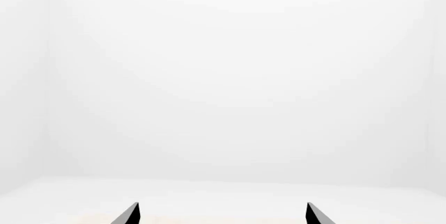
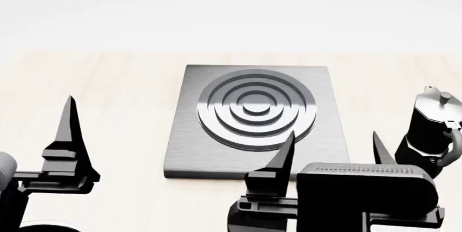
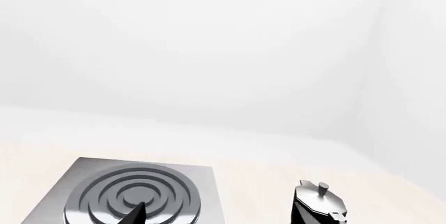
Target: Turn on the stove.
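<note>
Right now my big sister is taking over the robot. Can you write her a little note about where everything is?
Left gripper: open, empty, off to the stove's left.
Right gripper: open, empty, at the stove's near right corner.
Stove: flat on the table, burner rings bare.
Moka pot: on the stove's right, apart from it.
Done: nothing yet.
Left: find the knob, which no view shows, and turn it.

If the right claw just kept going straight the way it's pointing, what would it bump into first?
The right gripper is open and aims across the table between the stove and the moka pot. In its wrist view only bare tabletop and a white wall lie ahead, so the way looks free, though depth is hard to judge.
</note>
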Available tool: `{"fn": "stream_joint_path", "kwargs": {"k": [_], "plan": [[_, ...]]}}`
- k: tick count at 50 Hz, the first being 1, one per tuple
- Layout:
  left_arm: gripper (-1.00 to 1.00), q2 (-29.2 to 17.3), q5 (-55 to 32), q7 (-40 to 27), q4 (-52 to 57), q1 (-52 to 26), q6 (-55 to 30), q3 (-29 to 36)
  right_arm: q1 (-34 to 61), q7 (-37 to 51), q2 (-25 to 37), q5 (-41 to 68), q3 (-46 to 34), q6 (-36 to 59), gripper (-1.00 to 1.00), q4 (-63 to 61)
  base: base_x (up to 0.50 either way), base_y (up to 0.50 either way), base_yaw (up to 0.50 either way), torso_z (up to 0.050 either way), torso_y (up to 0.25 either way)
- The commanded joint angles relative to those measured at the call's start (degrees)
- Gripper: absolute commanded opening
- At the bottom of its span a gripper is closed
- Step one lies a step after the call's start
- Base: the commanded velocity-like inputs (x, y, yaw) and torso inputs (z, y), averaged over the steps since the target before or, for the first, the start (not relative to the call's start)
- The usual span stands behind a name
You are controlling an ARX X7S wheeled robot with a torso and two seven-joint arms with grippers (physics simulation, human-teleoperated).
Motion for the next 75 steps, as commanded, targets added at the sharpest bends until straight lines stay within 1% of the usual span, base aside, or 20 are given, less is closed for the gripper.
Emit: {"fn": "stream_joint_path", "kwargs": {"k": [1, 17, 20, 21, 45, 47, 75], "plan": [[1.0, -0.2, -0.1, -0.1, -0.1, 0.0, 0.1, 0.1, 1.0, 0.7, 0.4, -0.2, -1.1, 0.8, 1.0, -2.0, 0.0, 0.0, 0.0, 0.0, 0.0], [1.0, -0.5, -0.4, -0.4, 0.3, 0.0, 0.0, 0.2, 3.0, 2.3, 0.4, -0.2, -3.0, 3.7, 1.0, -4.9, 0.0, 0.0, 0.0, 0.0, 0.0], [1.0, -0.5, -0.4, -0.4, 0.3, 0.0, 0.1, 0.3, 3.5, 2.8, 0.8, -1.0, -4.0, 3.9, 1.0, -5.3, 0.0, 0.0, 0.0, 0.0, 0.0], [1.0, -0.5, -0.3, -0.5, 0.1, -0.1, 0.1, 0.3, 4.3, 3.7, 1.8, -2.5, -6.0, 4.7, 1.0, -5.5, 0.0, 0.0, 0.0, 0.0, 0.0], [1.0, -0.9, -1.0, -1.0, 1.5, -0.3, -0.4, 0.5, 5.7, 4.8, 1.6, -2.1, -6.5, 5.4, 1.0, -7.4, 0.0, 0.0, 0.0, 0.0, 0.0], [1.0, -0.9, -1.0, -1.1, 1.7, -0.3, -0.5, 0.6, 6.2, 5.5, 2.0, -2.8, -7.4, 6.2, 1.0, -7.5, 0.0, 0.0, 0.0, 0.0, 0.0], [1.0, -1.6, -1.8, -1.9, 4.3, -0.4, -1.0, 0.8, 8.3, 8.2, 1.9, -3.2, -8.8, 8.7, 1.0, -9.4, 0.0, 0.0, 0.0, 0.0, 0.0]]}}
